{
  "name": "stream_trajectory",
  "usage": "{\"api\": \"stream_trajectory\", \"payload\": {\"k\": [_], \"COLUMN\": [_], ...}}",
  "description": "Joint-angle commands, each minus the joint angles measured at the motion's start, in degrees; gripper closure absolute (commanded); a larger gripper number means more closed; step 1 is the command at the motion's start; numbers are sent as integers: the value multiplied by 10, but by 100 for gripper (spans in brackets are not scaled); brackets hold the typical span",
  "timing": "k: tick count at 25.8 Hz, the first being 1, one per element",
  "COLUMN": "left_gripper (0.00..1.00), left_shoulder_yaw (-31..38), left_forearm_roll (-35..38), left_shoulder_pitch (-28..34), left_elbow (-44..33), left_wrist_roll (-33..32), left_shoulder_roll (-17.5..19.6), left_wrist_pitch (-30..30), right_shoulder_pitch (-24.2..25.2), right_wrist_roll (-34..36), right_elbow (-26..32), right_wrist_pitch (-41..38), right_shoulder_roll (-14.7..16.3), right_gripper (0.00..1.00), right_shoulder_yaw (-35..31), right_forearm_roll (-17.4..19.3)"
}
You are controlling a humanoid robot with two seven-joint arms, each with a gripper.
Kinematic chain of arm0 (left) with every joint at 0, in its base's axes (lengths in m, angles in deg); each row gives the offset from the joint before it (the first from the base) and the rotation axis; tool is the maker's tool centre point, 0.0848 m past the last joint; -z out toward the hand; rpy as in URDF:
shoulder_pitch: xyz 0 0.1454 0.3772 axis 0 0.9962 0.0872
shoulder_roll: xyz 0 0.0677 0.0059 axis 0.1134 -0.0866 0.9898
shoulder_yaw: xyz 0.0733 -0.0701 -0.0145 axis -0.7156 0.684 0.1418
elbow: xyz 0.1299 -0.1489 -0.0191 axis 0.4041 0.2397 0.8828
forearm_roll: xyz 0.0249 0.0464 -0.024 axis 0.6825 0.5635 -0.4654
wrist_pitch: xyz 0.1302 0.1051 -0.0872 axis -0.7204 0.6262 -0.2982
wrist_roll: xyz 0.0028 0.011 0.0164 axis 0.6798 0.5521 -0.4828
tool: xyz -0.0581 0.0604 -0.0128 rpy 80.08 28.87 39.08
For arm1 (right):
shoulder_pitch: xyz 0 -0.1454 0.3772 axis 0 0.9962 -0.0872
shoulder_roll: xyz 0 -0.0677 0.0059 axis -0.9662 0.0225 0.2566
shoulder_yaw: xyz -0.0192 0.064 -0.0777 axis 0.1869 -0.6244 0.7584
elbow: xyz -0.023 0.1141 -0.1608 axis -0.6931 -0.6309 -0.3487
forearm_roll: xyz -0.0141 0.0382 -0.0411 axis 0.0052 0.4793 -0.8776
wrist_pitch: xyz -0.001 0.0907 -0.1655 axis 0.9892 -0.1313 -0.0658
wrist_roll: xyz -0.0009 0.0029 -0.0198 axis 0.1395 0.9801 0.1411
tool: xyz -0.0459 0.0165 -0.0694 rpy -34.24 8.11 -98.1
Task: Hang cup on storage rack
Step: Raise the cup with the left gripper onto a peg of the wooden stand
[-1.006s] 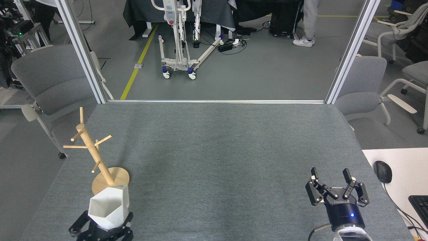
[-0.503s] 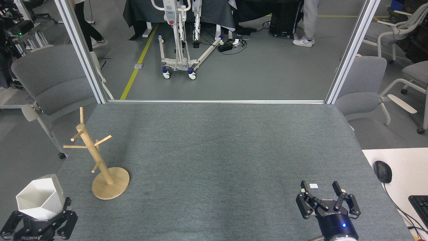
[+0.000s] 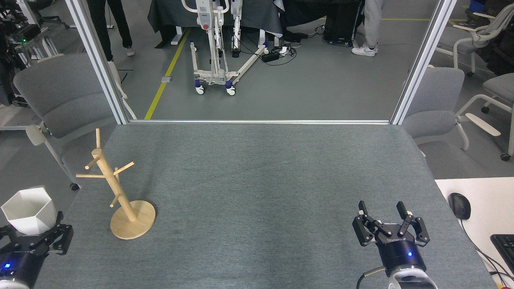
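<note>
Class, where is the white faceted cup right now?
In the head view the white faceted cup sits at the far left edge, held in the left gripper, left of the wooden mug tree.

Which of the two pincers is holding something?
The left pincer, at the table's left edge, is shut on the white cup. The right pincer is open and empty, far from the storage rack.

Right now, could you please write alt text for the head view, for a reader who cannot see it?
The left gripper holds a white faceted cup at the table's left edge, left of an empty wooden storage rack. The right gripper is open and empty.
</note>
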Motion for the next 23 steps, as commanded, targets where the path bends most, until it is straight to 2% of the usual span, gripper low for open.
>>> {"api": "stream_trajectory", "payload": {"k": [1,6,9,12,23], "left_gripper": [100,100,100,100,100], "left_shoulder_yaw": [-3,-25,-45,-45,-54], "left_forearm_roll": [16,44,78,81,108], "left_shoulder_pitch": [-23,-40,-48,-56,-71], "left_elbow": [4,3,5,3,7], "left_wrist_roll": [-15,-29,-35,-36,-41], "left_shoulder_roll": [1,-5,-18,-28,-29], "left_wrist_pitch": [0,-1,-29,-33,-35], "right_shoulder_pitch": [2,5,5,4,5], "right_wrist_roll": [0,0,0,0,0], "right_elbow": [0,0,0,0,0], "right_wrist_pitch": [0,-2,-4,-4,-5], "right_shoulder_roll": [-1,6,0,10,1], "right_gripper": [0,0,0,0,0], "right_shoulder_yaw": [0,14,14,14,16], "right_forearm_roll": [0,1,1,2,0]}}
